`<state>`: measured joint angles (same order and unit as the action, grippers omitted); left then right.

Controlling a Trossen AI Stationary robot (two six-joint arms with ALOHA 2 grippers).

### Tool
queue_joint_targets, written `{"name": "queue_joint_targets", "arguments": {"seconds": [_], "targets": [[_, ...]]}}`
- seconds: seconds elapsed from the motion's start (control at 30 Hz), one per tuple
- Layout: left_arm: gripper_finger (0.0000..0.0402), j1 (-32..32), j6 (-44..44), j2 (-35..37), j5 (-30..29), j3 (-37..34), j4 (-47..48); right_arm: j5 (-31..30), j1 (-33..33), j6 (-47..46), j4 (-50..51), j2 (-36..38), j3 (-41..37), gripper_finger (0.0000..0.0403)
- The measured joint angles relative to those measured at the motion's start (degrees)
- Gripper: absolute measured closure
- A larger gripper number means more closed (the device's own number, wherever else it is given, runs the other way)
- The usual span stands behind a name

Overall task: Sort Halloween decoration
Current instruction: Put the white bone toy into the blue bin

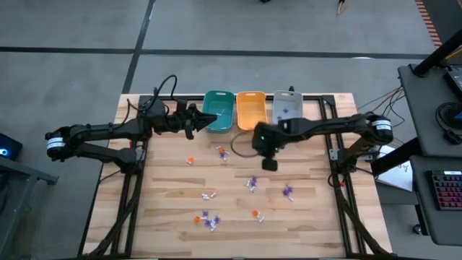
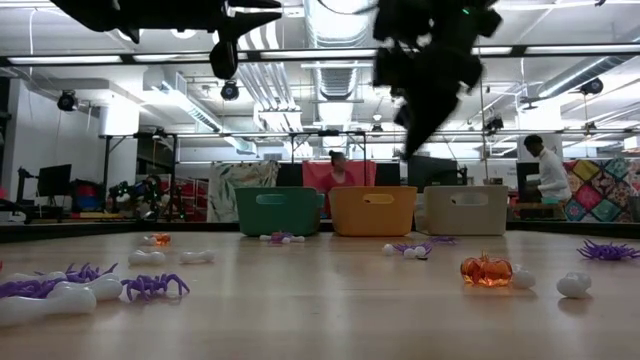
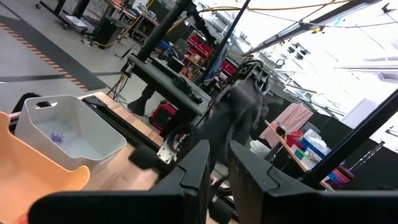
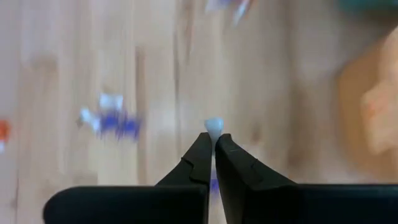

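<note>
Right hand (image 4: 213, 144) is closed tight on a small white trinket (image 4: 213, 127), which pokes out past its fingertips, long axis in line with them. Below it, more trinkets (image 1: 252, 184) lie scattered on the table (image 1: 166, 195). Left hand (image 1: 192, 120), nearly closed and holding nothing visible, hovers beside the teal bin (image 1: 219, 110).

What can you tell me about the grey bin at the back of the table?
The grey bin is a small rectangular tub of plastic-looking material with rounded corners and a handle slot in its end wall. It stands upright at the table's far edge, rightmost of three, close beside the orange bin. A purple trinket lies inside it. No gripper touches it.
</note>
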<state>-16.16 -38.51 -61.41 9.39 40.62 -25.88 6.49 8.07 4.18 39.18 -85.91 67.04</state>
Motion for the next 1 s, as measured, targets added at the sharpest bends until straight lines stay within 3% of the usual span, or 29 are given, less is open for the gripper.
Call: {"name": "queue_joint_targets", "arguments": {"seconds": [0.27,0.57,0.8,1.0], "targets": [[0.0363,0.00,-3.17,0.23,0.00,-0.04,-6.12,0.02,7.05,4.19,-5.01,-5.07,14.10,0.0394],[0.0363,-0.02,-3.63,1.92,0.00,-0.04,-17.83,4.52,15.12,3.24,-11.76,-16.97,26.43,0.0394],[0.0363,-0.02,-3.62,4.69,0.00,-0.04,-18.17,5.61,17.92,0.15,-10.87,-29.05,36.77,0.0394],[0.0363,-0.07,-3.63,5.65,0.00,-0.04,-18.12,5.99,18.60,-0.61,-3.07,-38.95,48.91,0.0394]]}}
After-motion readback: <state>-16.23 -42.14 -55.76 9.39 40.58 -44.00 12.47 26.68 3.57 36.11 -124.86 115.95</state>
